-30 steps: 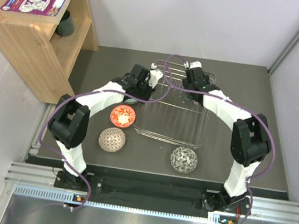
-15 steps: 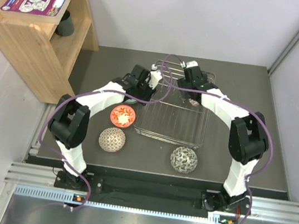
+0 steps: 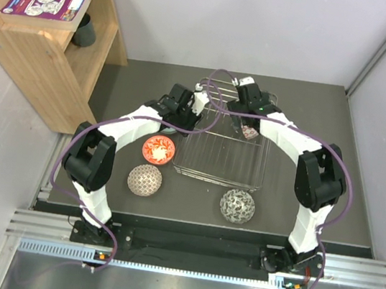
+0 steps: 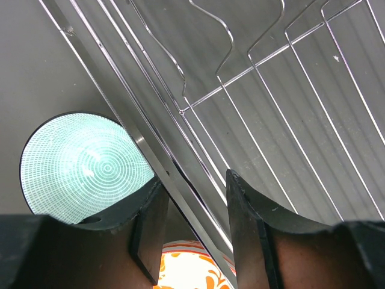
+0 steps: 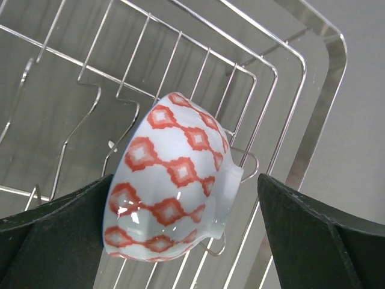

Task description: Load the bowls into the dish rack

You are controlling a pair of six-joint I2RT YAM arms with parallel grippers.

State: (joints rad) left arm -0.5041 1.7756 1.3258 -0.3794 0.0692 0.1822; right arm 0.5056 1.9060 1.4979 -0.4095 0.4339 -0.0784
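Observation:
The silver wire dish rack (image 3: 223,149) stands between my two arms. A white bowl with red diamonds (image 5: 168,198) lies tilted on its side against the tines at the rack's far right (image 3: 251,133). My right gripper (image 5: 185,180) is open wide around it, and its right finger is well clear of the bowl's foot. My left gripper (image 4: 194,180) hovers partly open over the rack's left rail (image 4: 150,156), holding nothing. The mint green bowl (image 4: 84,168) sits just outside that rail. Beside it is the red-orange floral bowl (image 3: 158,149).
The beige mesh bowl (image 3: 145,179) and a grey-white patterned bowl (image 3: 237,205) sit on the dark table near the arm bases. A wooden shelf (image 3: 42,35) with a dark cup (image 3: 84,30) stands at the far left. Walls close in the back and right.
My right gripper has gone from partly open to wide open and let go of the red-diamond bowl, which now rests in the rack. The left arm has stayed put.

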